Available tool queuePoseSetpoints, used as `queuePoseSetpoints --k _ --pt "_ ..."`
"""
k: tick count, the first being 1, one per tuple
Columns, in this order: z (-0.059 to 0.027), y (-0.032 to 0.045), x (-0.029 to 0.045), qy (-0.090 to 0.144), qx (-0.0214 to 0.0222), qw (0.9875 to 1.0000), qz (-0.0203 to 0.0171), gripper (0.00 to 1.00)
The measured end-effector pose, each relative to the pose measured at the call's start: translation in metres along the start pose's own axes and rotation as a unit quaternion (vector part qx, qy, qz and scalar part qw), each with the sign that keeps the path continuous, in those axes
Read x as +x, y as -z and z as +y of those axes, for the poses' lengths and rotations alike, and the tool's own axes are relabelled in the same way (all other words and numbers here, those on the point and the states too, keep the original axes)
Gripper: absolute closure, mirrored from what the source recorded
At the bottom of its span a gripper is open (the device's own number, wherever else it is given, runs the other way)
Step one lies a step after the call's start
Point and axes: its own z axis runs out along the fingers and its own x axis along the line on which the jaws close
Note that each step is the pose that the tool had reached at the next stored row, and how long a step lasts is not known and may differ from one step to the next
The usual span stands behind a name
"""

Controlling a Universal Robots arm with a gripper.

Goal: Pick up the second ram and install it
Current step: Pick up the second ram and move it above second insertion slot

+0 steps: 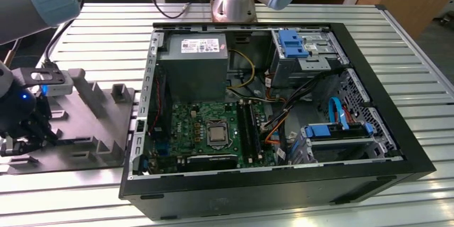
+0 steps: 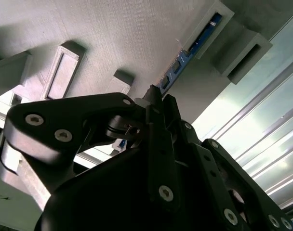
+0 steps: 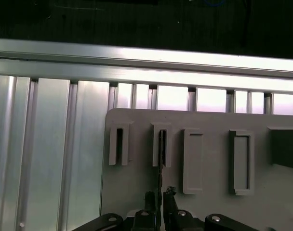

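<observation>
Dark-blue second ram (image 2: 190, 48) is standing edgewise in the grey tray (image 1: 99, 126) | gripper (image 3: 159, 195) jaws are pinching it, narrow | tray is lying on the bench (image 1: 106, 30)

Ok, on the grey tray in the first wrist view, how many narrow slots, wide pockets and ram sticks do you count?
Narrow slots: 2
Wide pockets: 2, not counting a darker recess cut off at the frame edge
Ram sticks: 1, standing in one narrow slot
Total: 5
</observation>
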Motion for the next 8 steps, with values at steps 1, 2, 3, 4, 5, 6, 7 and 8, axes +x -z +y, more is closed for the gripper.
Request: queuePoseSetpoints --k 1,2,3,4,5,6,7,8 --pt "0.0001 0.0001 0.0027 0.000 0.0000 1.0000 0.0000 0.79" --pt "0.0003 0.0002 0.0053 0.000 0.0000 1.0000 0.0000 0.79" --pt "0.0003 0.0003 0.0066 0.000 0.0000 1.0000 0.0000 0.79" --pt "0.0003 0.0003 0.0071 0.000 0.0000 1.0000 0.0000 0.79" --pt "0.0003 0.0003 0.0071 0.000 0.0000 1.0000 0.0000 0.79" --pt "0.0003 0.0003 0.0071 0.000 0.0000 1.0000 0.0000 0.79" --pt "0.0003 0.0003 0.0072 0.000 0.0000 1.0000 0.0000 0.79" --pt "0.0003 0.0003 0.0072 0.000 0.0000 1.0000 0.0000 0.79"
